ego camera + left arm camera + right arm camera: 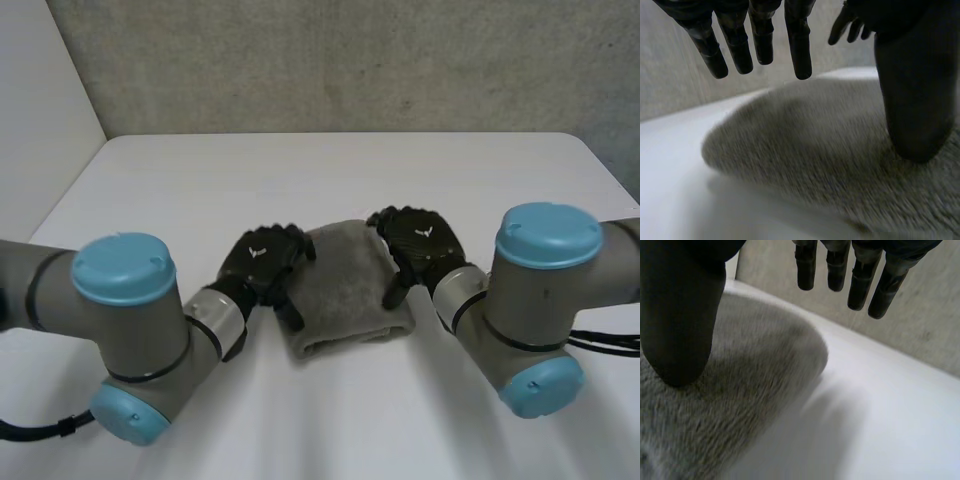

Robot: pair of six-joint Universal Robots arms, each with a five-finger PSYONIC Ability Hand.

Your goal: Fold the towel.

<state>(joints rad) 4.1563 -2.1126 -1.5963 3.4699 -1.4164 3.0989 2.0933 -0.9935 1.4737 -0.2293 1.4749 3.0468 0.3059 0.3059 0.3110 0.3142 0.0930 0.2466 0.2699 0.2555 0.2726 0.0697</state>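
The grey towel (345, 290) lies folded into a small thick pad at the middle of the white table. My left hand (262, 258) hovers at its left edge and my right hand (420, 243) at its right edge. In the left wrist view the left hand (799, 45) is open, its fingers straight above the towel (810, 145) and its thumb tip down on the pile. My right hand (857, 280) is open in the same way, with its thumb resting on the towel (745, 385). Neither hand grips cloth.
The white table (330, 170) stretches bare behind and in front of the towel. A grey wall stands behind its far edge. Both forearms lie low at the near side, flanking the towel.
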